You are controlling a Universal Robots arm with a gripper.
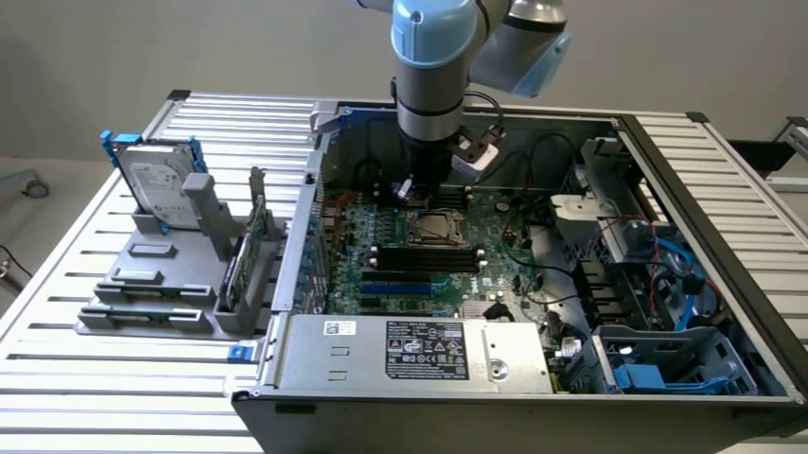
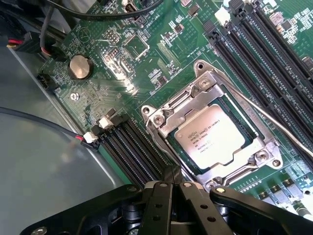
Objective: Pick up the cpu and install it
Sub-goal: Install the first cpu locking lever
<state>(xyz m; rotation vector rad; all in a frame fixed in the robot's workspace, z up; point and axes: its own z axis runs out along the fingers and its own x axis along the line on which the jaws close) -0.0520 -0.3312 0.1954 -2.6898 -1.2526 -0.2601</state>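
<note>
Open PC case (image 1: pixel 707 189) lies on slatted worktop (image 1: pixel 114 378), with the arm (image 1: pixel 436 76) reaching down into it from 12 o'clock in the exterior view. Pincer (image 1: pixel 411 192) hangs low over the motherboard (image 1: pixel 505 274), just beside the socket (image 1: pixel 437 225) at roughly its 11 o'clock in the exterior view.

In the wrist view the pincer (image 2: pixel 172 188) is closed: the two black fingers (image 2: pixel 159 205) are pressed flat together with nothing between them.

The cpu (image 2: pixel 210 137) is seated in the socket, silvery-grey top up with printed text showing, lying flat and square. A metal frame (image 2: pixel 161 115) surrounds it on all sides, and a thin wire lever (image 2: pixel 274 122) runs along one side. The pincer tips are near the frame's edge and apart from the cpu top. Cannot tell whether the tips touch the frame.

Black memory slots (image 2: pixel 129 147) flank the socket on one side, with more slots (image 2: pixel 264 58) on the other. In the exterior view the slots (image 1: pixel 423 257) sit at 12 and 6 o'clock of the socket. A coin battery (image 2: pixel 79 67) sits on the board, well apart from the socket.

Outside the case, at 9 o'clock in the exterior view, a hard drive (image 1: pixel 158 178) stands upright in a grey fixture (image 1: pixel 165 293). The power supply (image 1: pixel 417 350) is at 6 o'clock inside the case, with a blue-and-grey drive cage (image 1: pixel 657 364) at 4 o'clock.
</note>
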